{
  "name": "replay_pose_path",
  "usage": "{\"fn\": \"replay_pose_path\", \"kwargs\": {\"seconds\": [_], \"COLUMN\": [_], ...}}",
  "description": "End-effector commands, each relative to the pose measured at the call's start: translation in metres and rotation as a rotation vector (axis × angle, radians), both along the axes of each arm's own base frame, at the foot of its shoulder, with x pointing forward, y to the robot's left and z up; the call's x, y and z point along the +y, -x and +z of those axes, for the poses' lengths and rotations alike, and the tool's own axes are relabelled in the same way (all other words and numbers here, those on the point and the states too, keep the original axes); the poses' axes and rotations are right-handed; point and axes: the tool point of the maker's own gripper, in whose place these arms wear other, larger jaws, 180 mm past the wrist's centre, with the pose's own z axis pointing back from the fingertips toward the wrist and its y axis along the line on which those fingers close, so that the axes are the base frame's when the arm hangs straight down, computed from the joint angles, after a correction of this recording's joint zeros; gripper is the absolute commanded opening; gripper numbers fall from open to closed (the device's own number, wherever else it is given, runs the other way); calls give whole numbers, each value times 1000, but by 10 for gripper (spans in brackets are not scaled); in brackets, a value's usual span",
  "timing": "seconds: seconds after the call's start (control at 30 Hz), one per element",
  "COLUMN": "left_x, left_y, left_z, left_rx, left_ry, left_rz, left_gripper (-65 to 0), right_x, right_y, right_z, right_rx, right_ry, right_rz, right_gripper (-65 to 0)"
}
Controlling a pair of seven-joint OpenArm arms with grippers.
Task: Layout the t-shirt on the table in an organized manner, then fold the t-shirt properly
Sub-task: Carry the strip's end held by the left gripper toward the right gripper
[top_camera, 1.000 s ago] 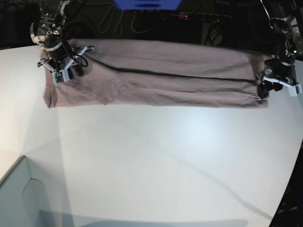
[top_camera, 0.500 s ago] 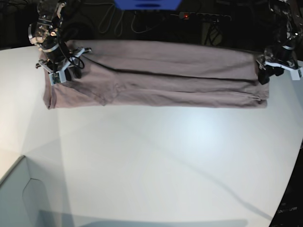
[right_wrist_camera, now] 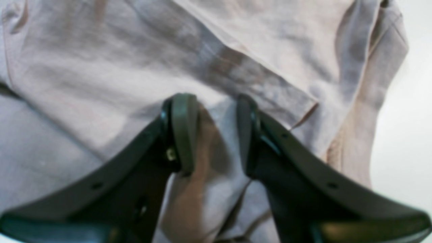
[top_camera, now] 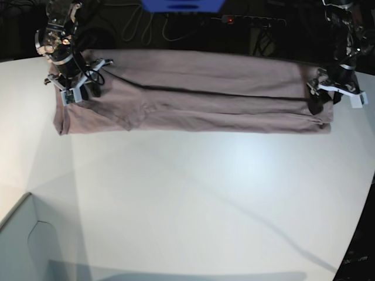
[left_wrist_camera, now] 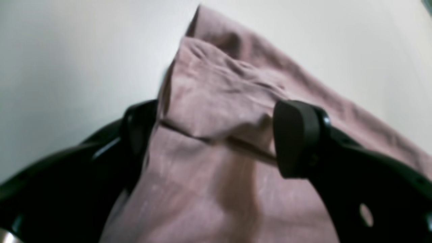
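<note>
The mauve t-shirt (top_camera: 199, 99) lies as a long folded band across the far side of the white table (top_camera: 205, 199). My left gripper (top_camera: 322, 100) is at the band's right end. In the left wrist view it (left_wrist_camera: 216, 135) is open wide, and the shirt's layered end (left_wrist_camera: 216, 101) lies between its fingers (left_wrist_camera: 297, 141). My right gripper (top_camera: 79, 93) is on the band's left end. In the right wrist view it (right_wrist_camera: 216, 135) is part open, with a clear gap between the fingers (right_wrist_camera: 182, 131).
A pale grey box corner (top_camera: 23, 246) stands at the near left. A blue object (top_camera: 181, 4), a power strip (top_camera: 252, 21) and cables lie in the dark behind the far edge. The table's curved edge (top_camera: 360, 228) runs down the right.
My left gripper rose off the shirt's right end, then came back down and inward with its jaws around that end. My right gripper shifted slightly back and left, then held still.
</note>
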Motion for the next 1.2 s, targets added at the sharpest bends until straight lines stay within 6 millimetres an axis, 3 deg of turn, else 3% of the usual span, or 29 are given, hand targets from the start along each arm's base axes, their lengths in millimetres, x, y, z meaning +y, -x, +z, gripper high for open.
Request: {"fn": "replay_pose_path", "kwargs": {"seconds": [0.0, 0.17, 0.23, 0.4, 0.53, 0.6, 0.97, 1.17], "left_x": [5, 5, 5, 6, 9, 12, 25, 15], "left_y": [-2, 2, 2, 1, 0, -1, -48, -63], "left_z": [0, -14, -14, -13, -11, -9, 25, 64], "left_rx": [8, 39, 39, 34, 33, 30, -72, -170], "left_ry": [-6, 22, 22, 24, 19, 11, -21, -80], "left_rz": [-1, 21, 21, 24, 33, 34, 29, -25], "left_gripper": [-155, -173, -245, -498, -647, -649, -649, -649], "right_x": [1, -1, -1, 0, 0, 1, 9, 10], "right_y": [5, 5, 5, 4, 3, -2, -3, -9], "right_z": [-4, -4, -3, -3, -3, -3, -46, -44], "right_rx": [32, 32, 30, 30, 28, 23, 125, 115], "right_ry": [9, 12, 12, 12, 11, 5, -89, -94], "right_rz": [19, 16, 16, 20, 19, 18, 1, 1], "right_gripper": [-446, -446, -446, -446, -446, -446, -446, -446]}}
